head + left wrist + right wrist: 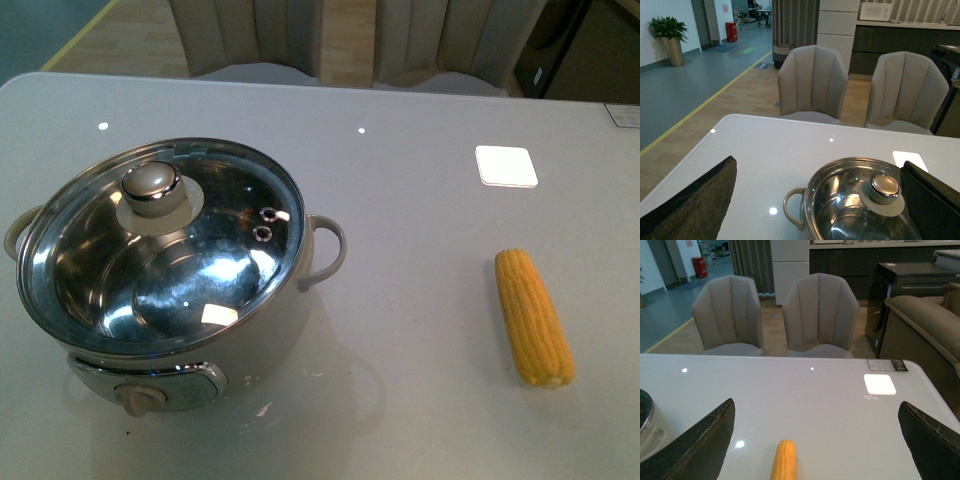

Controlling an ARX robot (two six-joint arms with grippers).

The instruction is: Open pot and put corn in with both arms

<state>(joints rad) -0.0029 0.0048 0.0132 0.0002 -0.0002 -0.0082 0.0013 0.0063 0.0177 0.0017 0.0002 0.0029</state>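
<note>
Front cam sits up on the body and looks down steeply at the worktop (420, 200) from fairly close: pot (160, 260) left, corn (533, 317) right, chairs (245, 35) just clipped at the far edge. Both wrist cams ride low and face across the worktop toward those same chairs. One looks out between the left fingers (695, 205) with the pot close in front, the other between the right fingers (695, 445) with the corn close in front.

1. The large cream-white round electric pot (285, 325) stands on the left part of the pale grey surface (410, 180), with its glass lid with a steel knob (200, 270) seated on top.
2. The yellow husked corn cob (533, 318) lies on the right of the surface, well apart from the pot.
3. Two beige padded chairs (250, 35) stand behind the far edge.
</note>
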